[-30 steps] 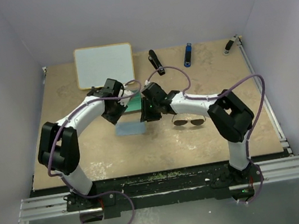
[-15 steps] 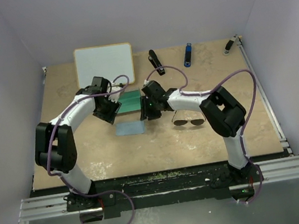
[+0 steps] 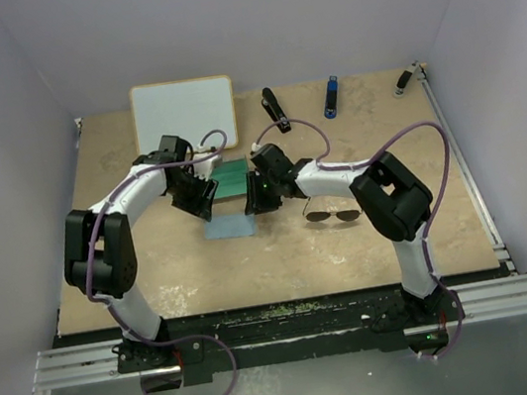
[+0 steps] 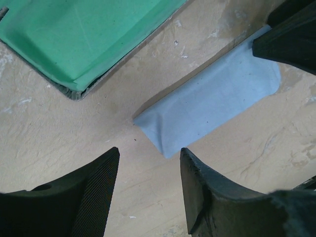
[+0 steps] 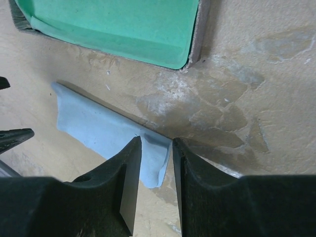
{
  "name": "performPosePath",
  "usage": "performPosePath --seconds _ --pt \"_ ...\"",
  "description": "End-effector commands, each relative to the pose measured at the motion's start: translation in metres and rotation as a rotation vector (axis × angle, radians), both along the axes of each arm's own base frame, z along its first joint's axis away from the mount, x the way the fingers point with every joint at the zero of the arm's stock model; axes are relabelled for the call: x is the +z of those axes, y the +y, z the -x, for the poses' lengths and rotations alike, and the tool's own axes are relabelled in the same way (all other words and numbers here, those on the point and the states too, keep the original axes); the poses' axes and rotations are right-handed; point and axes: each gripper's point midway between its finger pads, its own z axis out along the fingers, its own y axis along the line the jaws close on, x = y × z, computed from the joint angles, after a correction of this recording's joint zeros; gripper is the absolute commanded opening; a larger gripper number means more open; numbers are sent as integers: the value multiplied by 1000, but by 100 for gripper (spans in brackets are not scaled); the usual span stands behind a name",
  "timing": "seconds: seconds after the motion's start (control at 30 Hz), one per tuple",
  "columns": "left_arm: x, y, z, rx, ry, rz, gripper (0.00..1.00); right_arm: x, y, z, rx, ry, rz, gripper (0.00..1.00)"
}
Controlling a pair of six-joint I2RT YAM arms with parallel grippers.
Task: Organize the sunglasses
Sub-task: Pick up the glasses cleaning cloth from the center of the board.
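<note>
Tan mottled table [image 3: 164,263], enclosed by plain white walls.

1. Aviator sunglasses [image 3: 332,214], thin dark wire frame, two dark teardrop lenses: lying on the table right of centre, just beside the right arm's forearm, apart from both end effectors and outside the case.
2. Rectangular case with a green lining [image 3: 232,178]: open, at the table's centre, between the two wrists.
3. Light-blue oblong cloth [image 4: 212,101]: on the table just in front of the case, one edge raised in a fold.
4. Left end effector [image 4: 148,158]: released, fingers wide apart, nothing between them, poised over bare table at the cloth's near corner.
5. Right end effector [image 5: 155,148]: fingers drawn close with a narrow gap, over the cloth's edge; cannot tell whether they pinch it.
6. White rectangular board with a pale wooden rim [image 3: 184,116]: far left.
7. Slim black object [image 3: 275,109], small blue object [image 3: 331,97], small dark object [image 3: 406,81]: along the far edge.
</note>
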Motion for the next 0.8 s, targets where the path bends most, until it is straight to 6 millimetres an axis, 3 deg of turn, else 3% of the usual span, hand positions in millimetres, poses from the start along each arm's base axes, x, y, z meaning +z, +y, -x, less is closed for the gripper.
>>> performPosePath --seconds 0.0,0.33,0.77 --pt "14 -15 -13 -52 -38 101 57 -3 3 9 38 -2 -30 37" --pt "-9 -14 -10 -75 13 109 57 2 3 13 49 -10 -55 39" --pt "-14 -1 -18 -70 -38 53 56 -5 2 15 62 -4 -46 38"
